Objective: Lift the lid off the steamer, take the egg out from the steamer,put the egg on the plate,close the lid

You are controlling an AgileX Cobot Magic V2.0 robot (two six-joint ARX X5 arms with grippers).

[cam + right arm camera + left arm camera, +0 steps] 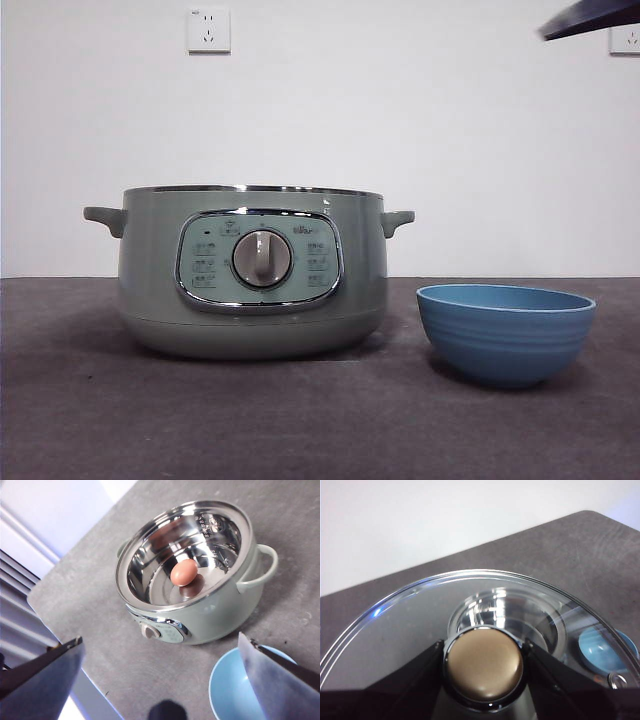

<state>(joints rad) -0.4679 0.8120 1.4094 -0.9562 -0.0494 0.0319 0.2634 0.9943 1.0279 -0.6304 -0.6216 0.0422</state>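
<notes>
The steamer (250, 270) stands open on the table with no lid on it. In the right wrist view the steamer (200, 615) shows its steel inner pot with a brown egg (184, 572) at the bottom. My right gripper (160, 642) is open and empty, high up to the right of the steamer. My left gripper (483, 647) is shut on the knob (483, 665) of the glass lid (420, 615) and holds it in the air, out of the front view. The blue plate (505, 332) stands to the right of the steamer and is empty (235, 690).
Through the held lid I see the steamer (505, 610) and the plate (600, 647) below. A black arm tip (590, 18) shows at the top right corner of the front view. The dark table ends at a white wall with two sockets (208, 30).
</notes>
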